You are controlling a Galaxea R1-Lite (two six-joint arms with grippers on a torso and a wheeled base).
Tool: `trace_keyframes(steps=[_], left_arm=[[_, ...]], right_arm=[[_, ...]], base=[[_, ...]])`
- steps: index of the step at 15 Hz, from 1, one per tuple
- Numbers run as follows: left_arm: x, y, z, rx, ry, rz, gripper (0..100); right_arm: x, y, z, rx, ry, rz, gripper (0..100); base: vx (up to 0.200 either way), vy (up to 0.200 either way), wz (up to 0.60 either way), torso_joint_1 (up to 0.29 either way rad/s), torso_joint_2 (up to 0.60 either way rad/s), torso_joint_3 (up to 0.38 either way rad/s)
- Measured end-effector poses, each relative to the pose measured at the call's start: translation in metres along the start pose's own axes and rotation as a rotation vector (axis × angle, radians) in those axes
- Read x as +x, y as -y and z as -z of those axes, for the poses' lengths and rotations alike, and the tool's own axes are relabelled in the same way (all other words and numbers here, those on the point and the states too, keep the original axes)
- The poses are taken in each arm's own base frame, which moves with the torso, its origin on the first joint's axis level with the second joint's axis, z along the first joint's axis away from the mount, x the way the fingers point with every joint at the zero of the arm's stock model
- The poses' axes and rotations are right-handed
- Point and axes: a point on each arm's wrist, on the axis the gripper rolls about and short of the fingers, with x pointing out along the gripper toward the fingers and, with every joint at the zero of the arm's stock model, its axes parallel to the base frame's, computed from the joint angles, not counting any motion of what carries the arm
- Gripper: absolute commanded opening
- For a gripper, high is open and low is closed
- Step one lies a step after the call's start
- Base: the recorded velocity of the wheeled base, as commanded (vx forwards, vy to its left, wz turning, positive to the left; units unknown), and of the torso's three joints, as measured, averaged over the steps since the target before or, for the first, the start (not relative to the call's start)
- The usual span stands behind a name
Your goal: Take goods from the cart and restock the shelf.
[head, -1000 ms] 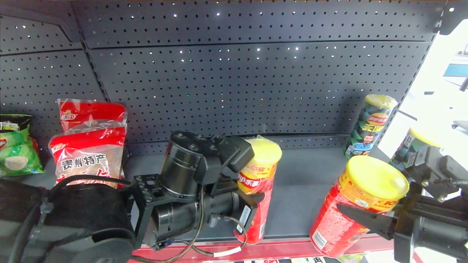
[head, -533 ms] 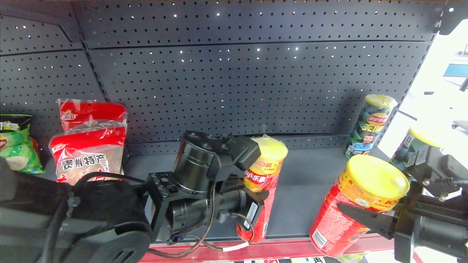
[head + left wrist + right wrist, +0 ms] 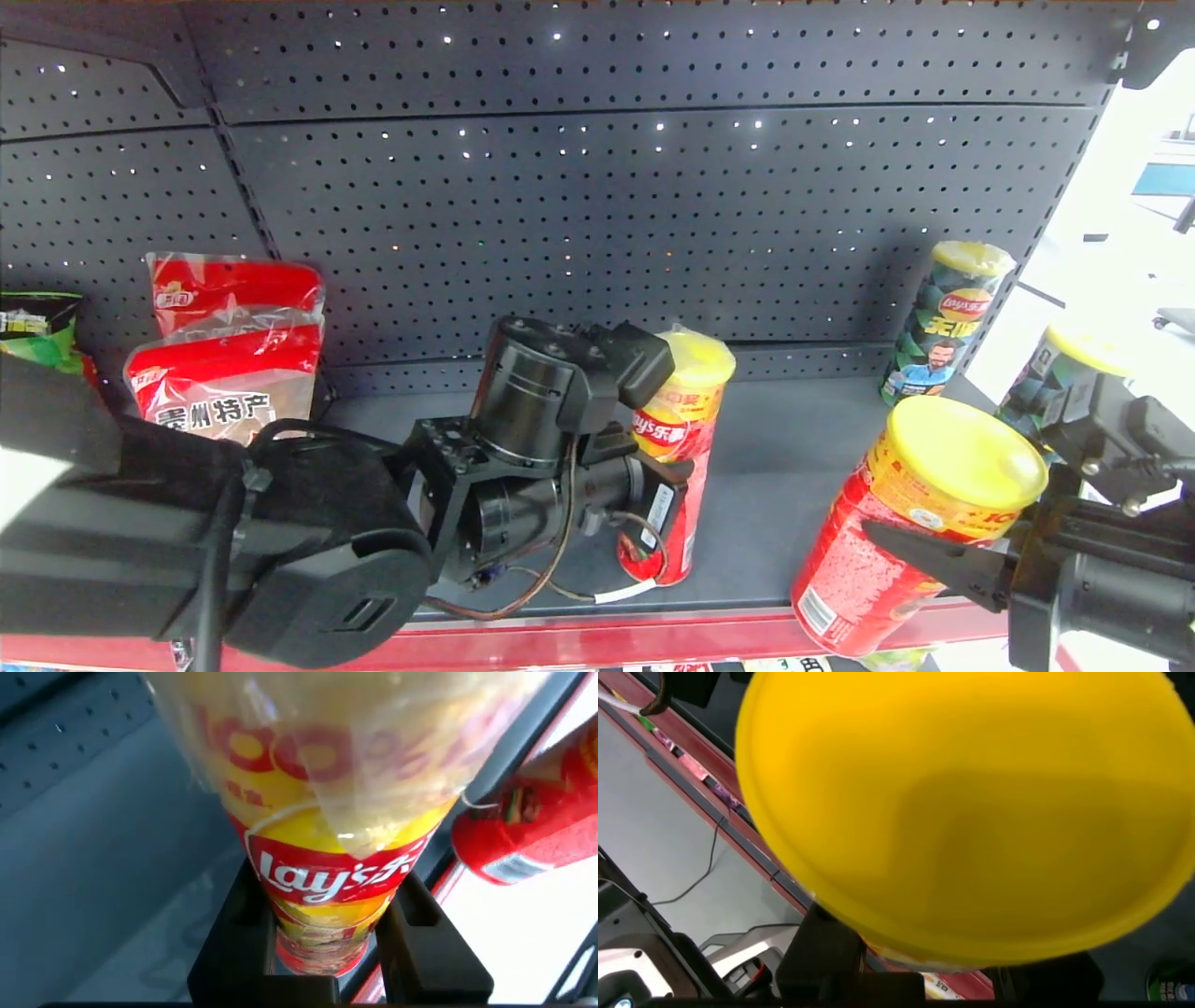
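Note:
A red chip can with a yellow top stands tilted over the grey shelf board, near its front middle. My left gripper is shut on its middle. The left wrist view shows the can between the two black fingers of this gripper. A second red can with a yellow lid hangs at the shelf's front right, and my right gripper is shut on it. In the right wrist view its lid hides most of the right gripper.
Two red snack bags lean at the shelf's left, with a green bag beyond them. A dark can stands at the back right, another behind my right arm. A red rail edges the front and a pegboard backs the shelf.
My left arm has pushed forward and to the right, carrying its can deeper over the shelf board. The right arm and its can have kept still.

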Motion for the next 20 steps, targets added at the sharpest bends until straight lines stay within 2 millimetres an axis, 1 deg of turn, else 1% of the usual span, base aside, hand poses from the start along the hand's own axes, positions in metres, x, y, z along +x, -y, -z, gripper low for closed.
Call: trace_keyframes(steps=[4, 10, 11, 15, 20], left_arm=[[0.002, 0.001, 0.006, 0.002, -0.016, 0.003, 0], [0.003, 0.004, 0.008, 0.004, -0.027, 0.009, 0], [0.002, 0.005, 0.009, 0.005, -0.031, 0.011, 100], [-0.004, 0.012, 0.019, -0.002, -0.064, 0.018, 100], [-0.023, 0.011, 0.03, -0.005, -0.098, -0.003, 100]], right_arm=[[0.0, 0.0, -0.001, 0.0, 0.001, 0.001, 0], [0.0, 0.0, 0.0, 0.0, 0.001, 0.0, 0], [0.0, 0.0, 0.0, 0.0, 0.001, 0.0, 0], [0.0, 0.0, 0.0, 0.001, -0.001, 0.0, 0], [0.0, 0.0, 0.0, 0.001, -0.003, -0.001, 0]], base=[[0.0, 0.0, 0.0, 0.0, 0.0, 0.0], [0.0, 0.0, 0.0, 0.0, 0.0, 0.0], [0.0, 0.0, 0.0, 0.0, 0.0, 0.0], [0.0, 0.0, 0.0, 0.0, 0.0, 0.0], [0.0, 0.0, 0.0, 0.0, 0.0, 0.0]])
